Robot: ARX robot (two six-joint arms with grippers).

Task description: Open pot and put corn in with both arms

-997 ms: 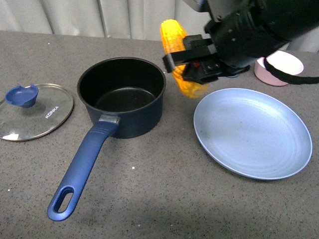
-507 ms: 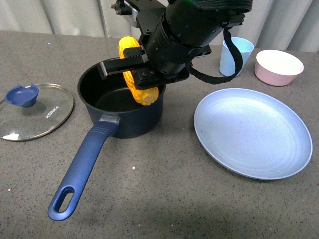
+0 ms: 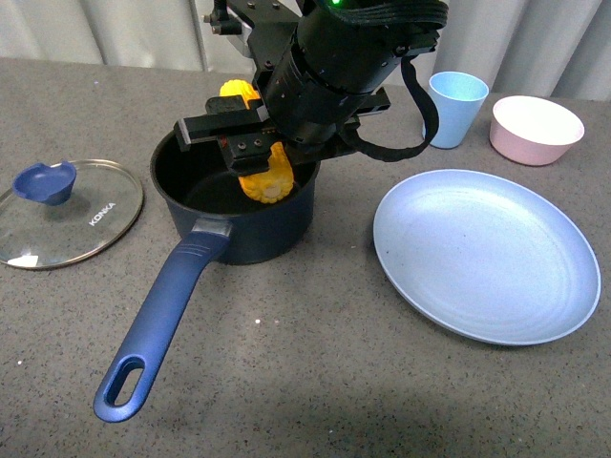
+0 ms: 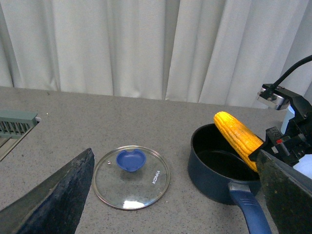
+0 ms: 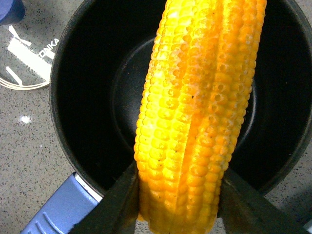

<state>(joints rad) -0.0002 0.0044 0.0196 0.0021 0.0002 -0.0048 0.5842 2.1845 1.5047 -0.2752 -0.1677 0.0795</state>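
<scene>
The navy pot [image 3: 221,234] stands open on the grey table, its long blue handle [image 3: 158,324] pointing to the front left. My right gripper [image 3: 258,151] is shut on the orange-yellow corn [image 3: 264,177] and holds it tilted over the pot's mouth, its lower end at the near rim. In the right wrist view the corn [image 5: 202,112] hangs above the black interior of the pot [image 5: 87,78] between the fingers [image 5: 114,207]. My left gripper [image 4: 178,195] is open and empty, back from the pot [image 4: 214,168] and the corn [image 4: 239,138].
The glass lid [image 3: 67,212] with a blue knob lies flat left of the pot, also in the left wrist view [image 4: 130,176]. A pale blue plate [image 3: 485,253] lies to the right. A blue cup [image 3: 456,107] and a pink bowl [image 3: 535,128] stand at the back right.
My right arm has carried the corn left from beside the pot to over its mouth and lowered it toward the interior. The pot, lid and plate have not moved.
</scene>
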